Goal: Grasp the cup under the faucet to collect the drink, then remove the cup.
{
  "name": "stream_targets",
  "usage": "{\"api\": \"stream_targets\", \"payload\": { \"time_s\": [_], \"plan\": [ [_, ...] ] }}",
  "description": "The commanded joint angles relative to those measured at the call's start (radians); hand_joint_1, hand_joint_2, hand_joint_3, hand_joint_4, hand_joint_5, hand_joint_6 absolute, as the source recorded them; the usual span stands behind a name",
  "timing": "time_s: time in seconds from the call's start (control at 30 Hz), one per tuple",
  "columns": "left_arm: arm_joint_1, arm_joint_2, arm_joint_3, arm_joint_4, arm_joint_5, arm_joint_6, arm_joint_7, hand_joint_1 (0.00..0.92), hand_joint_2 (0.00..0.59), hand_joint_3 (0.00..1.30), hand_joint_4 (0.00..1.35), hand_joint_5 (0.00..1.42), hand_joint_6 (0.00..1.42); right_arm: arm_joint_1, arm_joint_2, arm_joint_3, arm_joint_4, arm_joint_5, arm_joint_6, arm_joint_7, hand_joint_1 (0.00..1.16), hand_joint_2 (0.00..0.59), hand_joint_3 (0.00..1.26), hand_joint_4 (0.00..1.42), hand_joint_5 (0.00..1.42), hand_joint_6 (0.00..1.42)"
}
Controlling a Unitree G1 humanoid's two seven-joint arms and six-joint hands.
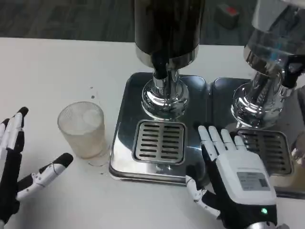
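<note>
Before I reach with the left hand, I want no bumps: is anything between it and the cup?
Nothing visible. The left hand is open beside the cup, which stands on the table left of the drip tray, with bare table between them.

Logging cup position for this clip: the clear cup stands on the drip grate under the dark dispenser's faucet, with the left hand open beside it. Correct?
Not quite. In the head view the cup stands on the white table, left of the drip tray, not on the grate. The left hand is indeed open beside it.
</note>
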Motion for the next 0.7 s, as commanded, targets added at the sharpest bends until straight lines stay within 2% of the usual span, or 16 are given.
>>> {"api": "stream_targets", "payload": {
  "time_s": [0.03, 0.13, 0.33, 0.6, 0.7],
  "plan": [
    [-0.068, -0.002, -0.024, 0.102, -0.016, -0.038, 0.016, 0.0, 0.028, 0.0, 0.0, 0.0, 0.0, 0.003, 0.008, -0.005, 0.0, 0.002, 0.012, 0.005, 0.31, 0.552, 0.0, 0.0, 0.0, 0.0],
    [-0.103, 0.003, -0.039, 0.158, -0.024, -0.06, 0.016, 0.0, 0.01, 0.0, 0.0, 0.0, 0.0, 0.01, 0.014, -0.003, -0.005, -0.001, 0.021, 0.004, 0.31, 0.552, 0.0, 0.0, 0.0, 0.0],
    [-0.202, -0.029, -0.056, 0.332, -0.135, -0.143, -0.051, 0.0, 0.0, 0.0, 0.0, 0.0, 0.0, 0.014, 0.022, -0.002, -0.008, -0.003, 0.03, 0.003, 0.3, 0.552, 0.0, 0.0, 0.0, 0.0],
    [-0.32, -0.042, -0.1, 0.475, -0.147, -0.201, -0.047, 0.002, 0.0, 0.0, 0.0, 0.0, 0.0, 0.017, 0.026, -0.003, -0.011, -0.003, 0.037, 0.006, 0.3, 0.552, 0.0, 0.0, 0.0, 0.0],
    [-0.363, -0.051, -0.117, 0.525, -0.148, -0.216, -0.051, 0.04, 0.0, 0.0, 0.0, 0.0, 0.0, 0.019, 0.03, -0.001, -0.013, -0.004, 0.043, 0.006, 0.3, 0.552, 0.0, 0.0, 0.0, 0.0]
  ]
}}
